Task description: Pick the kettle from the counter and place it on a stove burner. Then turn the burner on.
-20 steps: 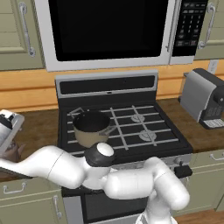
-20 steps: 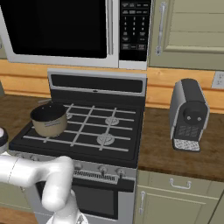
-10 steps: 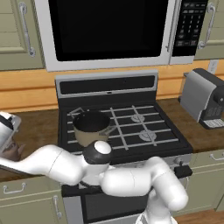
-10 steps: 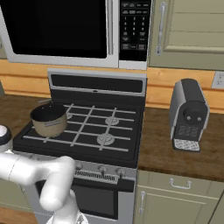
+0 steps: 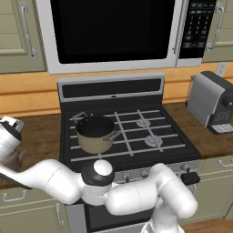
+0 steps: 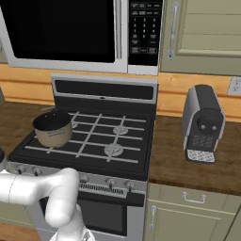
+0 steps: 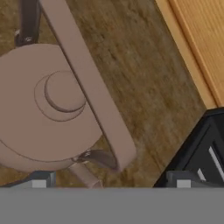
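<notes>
The copper-brown kettle (image 7: 48,113) fills the hand view from above, with its knobbed lid and arched handle (image 7: 87,83) running diagonally. It stands on the dark wood counter (image 7: 144,78), left of the black stove (image 7: 199,148). My gripper (image 7: 109,180) hangs open just over it, one fingertip on each side of the handle's near end, touching nothing. In the left base view the gripper (image 5: 11,150) sits at the far left edge over the counter (image 5: 41,136), and a sliver of the kettle (image 5: 18,160) shows below it. A free stove burner (image 5: 154,141) lies at the front right.
A tan pot (image 5: 95,134) with two short loop handles occupies the stove's front left burner. A grey coffee machine (image 5: 213,102) stands on the right counter. The microwave (image 5: 109,32) hangs above the stove. Control knobs (image 6: 110,182) line the stove front.
The hand has sunk slightly toward the kettle at the far left. The pot and everything else stay put.
</notes>
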